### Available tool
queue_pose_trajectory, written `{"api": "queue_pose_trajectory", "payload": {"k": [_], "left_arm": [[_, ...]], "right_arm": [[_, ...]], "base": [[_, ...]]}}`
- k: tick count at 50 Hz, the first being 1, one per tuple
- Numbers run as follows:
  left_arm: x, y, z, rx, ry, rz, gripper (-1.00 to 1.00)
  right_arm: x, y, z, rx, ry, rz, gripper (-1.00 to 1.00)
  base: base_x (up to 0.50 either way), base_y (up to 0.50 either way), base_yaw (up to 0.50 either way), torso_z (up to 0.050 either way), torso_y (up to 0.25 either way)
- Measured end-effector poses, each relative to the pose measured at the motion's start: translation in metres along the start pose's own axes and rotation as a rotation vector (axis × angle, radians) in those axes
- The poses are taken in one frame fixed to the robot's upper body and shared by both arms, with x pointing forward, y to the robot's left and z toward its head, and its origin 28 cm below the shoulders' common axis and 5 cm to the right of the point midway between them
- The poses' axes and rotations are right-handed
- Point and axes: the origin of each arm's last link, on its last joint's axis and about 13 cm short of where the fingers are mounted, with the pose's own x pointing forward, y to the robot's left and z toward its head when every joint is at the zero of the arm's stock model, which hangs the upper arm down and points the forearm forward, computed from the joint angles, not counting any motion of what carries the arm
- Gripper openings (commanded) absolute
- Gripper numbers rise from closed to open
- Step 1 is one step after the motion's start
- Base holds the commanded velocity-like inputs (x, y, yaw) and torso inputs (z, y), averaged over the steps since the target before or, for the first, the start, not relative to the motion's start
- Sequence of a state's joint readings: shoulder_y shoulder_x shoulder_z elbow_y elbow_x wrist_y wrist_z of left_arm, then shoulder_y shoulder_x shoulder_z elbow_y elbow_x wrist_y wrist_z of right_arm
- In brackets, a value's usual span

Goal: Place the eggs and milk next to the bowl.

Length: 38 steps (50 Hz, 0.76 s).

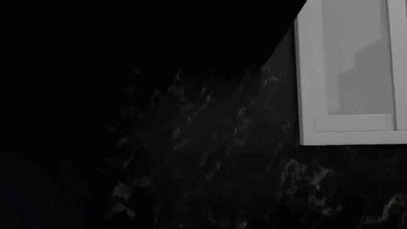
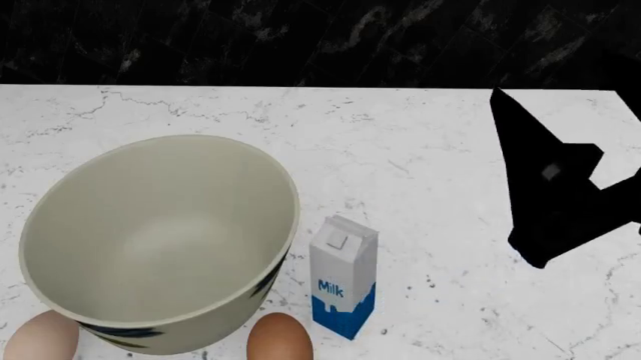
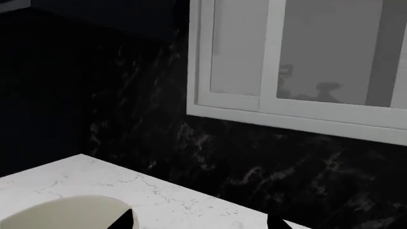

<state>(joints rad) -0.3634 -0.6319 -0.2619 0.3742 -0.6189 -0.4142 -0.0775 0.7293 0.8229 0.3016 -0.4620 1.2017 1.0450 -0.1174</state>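
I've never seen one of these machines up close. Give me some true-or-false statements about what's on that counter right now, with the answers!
1. The milk carton stands upright beside the bowl. True.
2. The bowl holds both eggs. False: it is empty; the pale egg and the brown egg lie outside it on the countertop.
3. The right gripper holds the carton. False: it is away from the carton, holding nothing.
4. The countertop is white marble. True.

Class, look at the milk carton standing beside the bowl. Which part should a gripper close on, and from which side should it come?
Probably the flat side walls of the milk, just below its gable top, coming from above. It stands upright, so the walls give parallel faces. The bowl crowds its left and an egg lies close in front, while the counter to its right looks open, where the right gripper hovers.
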Motion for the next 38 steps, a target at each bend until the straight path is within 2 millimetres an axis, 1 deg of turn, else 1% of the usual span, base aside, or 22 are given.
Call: {"api": "queue_pose_trajectory", "payload": {"k": [11, 24, 30, 38], "left_arm": [[-0.005, 0.015, 0.01, 0.018, -0.027, 0.038, 1.0], [-0.018, 0.042, 0.025, 0.052, -0.059, 0.122, 1.0], [-0.025, 0.055, 0.032, 0.068, -0.071, 0.164, 1.0], [-0.039, 0.069, 0.039, 0.092, -0.083, 0.221, 1.0]], "right_arm": [[-0.012, -0.008, 0.017, -0.033, -0.037, -0.116, 1.0], [-0.031, -0.014, 0.038, -0.075, -0.089, -0.263, 1.0], [-0.045, -0.017, 0.048, -0.088, -0.118, -0.344, 1.0], [-0.071, -0.018, 0.057, -0.096, -0.149, -0.443, 1.0]], "base": [[0.0, 0.0, 0.0, 0.0, 0.0], [0.0, 0.0, 0.0, 0.0, 0.0], [0.0, 0.0, 0.0, 0.0, 0.0], [0.0, 0.0, 0.0, 0.0, 0.0]]}}
